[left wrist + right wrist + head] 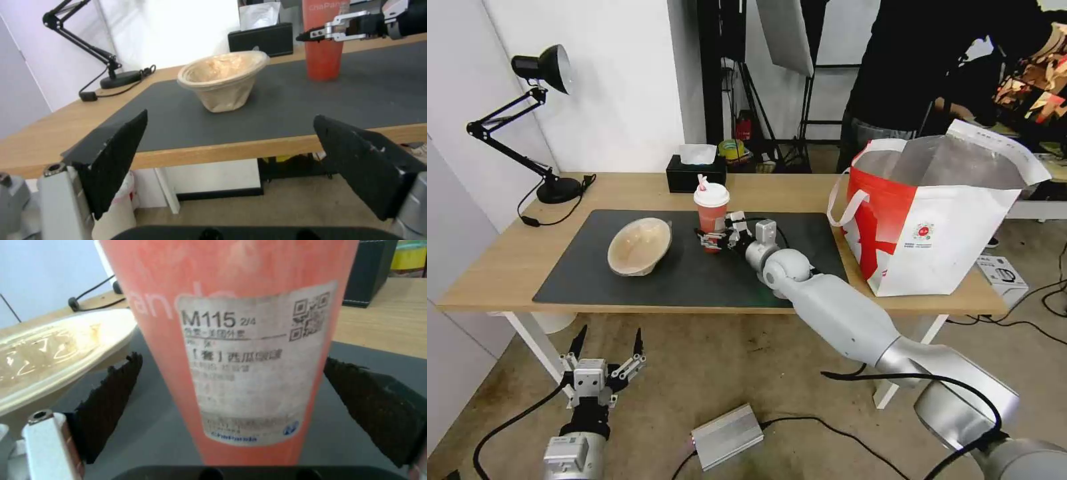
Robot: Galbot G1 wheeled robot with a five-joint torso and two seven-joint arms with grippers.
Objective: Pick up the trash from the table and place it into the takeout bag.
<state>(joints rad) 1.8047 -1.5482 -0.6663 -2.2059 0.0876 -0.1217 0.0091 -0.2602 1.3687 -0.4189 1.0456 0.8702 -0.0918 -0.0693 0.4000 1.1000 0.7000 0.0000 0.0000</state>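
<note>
A red drink cup (712, 213) with white lid and straw stands upright on the dark mat of the table (507, 253). My right gripper (710, 239) is open around the cup's lower part, one pad (111, 400) on each side with a small gap to the cup (240, 356). A tan pulp bowl (639, 245) lies tilted on the mat, left of the cup. The red-and-white takeout bag (934, 220) stands open at the table's right end. My left gripper (608, 347) is held open just in front of the table's front left edge, facing the bowl (222, 80) and the cup (322, 50).
A black tissue box (696, 175) sits behind the cup at the table's back edge. A black desk lamp (547, 120) stands at the back left corner. A silver box (727, 437) with cables lies on the floor. A person stands behind the bag.
</note>
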